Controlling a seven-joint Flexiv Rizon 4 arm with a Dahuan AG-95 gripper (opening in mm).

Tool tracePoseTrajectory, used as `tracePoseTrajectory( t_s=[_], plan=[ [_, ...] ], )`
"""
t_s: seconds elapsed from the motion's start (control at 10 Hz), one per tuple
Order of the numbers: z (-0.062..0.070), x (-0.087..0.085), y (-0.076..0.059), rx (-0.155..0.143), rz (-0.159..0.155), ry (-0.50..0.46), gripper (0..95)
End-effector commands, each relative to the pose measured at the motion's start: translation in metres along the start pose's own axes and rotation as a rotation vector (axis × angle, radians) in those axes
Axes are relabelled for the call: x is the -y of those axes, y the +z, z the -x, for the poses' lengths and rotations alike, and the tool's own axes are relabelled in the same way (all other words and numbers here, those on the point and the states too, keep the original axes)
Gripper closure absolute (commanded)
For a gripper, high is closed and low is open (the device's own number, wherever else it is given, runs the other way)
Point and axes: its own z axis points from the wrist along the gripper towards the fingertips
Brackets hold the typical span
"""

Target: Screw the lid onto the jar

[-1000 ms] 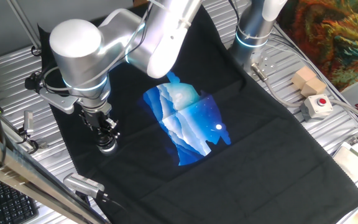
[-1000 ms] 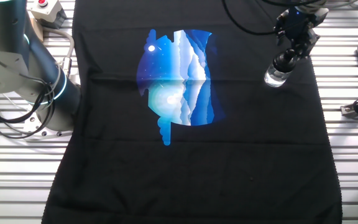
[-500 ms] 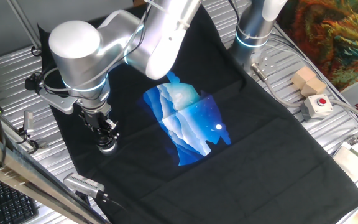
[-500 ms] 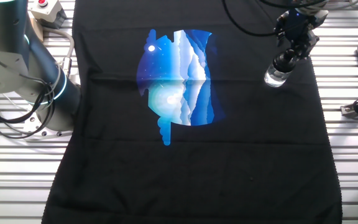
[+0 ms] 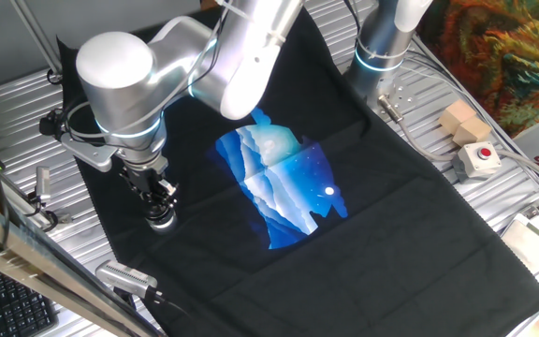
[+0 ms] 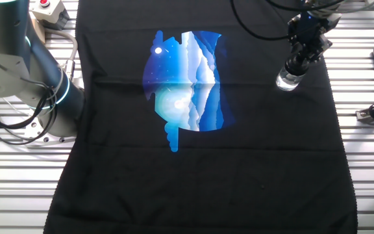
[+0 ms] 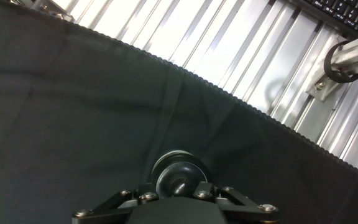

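Observation:
The jar (image 5: 162, 223) is a small clear glass jar standing on the black cloth (image 5: 419, 234) near its left edge; in the other fixed view the jar (image 6: 287, 82) sits near the cloth's right edge. My gripper (image 5: 160, 206) points straight down onto its top and also shows in the other fixed view (image 6: 295, 66). In the hand view the lid (image 7: 179, 175), a dark round cap with a glint, sits between the fingers of my gripper (image 7: 180, 190), which is shut on it. The jar body is hidden under the lid there.
A blue landscape print (image 5: 284, 183) marks the cloth's middle. A red-buttoned box (image 5: 476, 159) and wooden block (image 5: 463, 120) stand at the right. A grey metal cylinder (image 5: 124, 276) lies near the front-left. A keyboard (image 7: 353, 11) and metal bracket (image 7: 347, 53) lie past the cloth edge.
The hand has come down slightly over the jar and its gripper has closed; the jar stays where it was.

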Motion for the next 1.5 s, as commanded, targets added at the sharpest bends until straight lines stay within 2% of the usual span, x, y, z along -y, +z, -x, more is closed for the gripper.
tracePoseTrajectory(
  t_s=[0.1, 1.5],
  plan=[
    [0.0, 0.0004, 0.0001, -0.001, 0.001, -0.002, 57.0],
    [0.003, 0.0055, 0.0004, -0.017, 0.013, 0.009, 57.0]
  ],
)
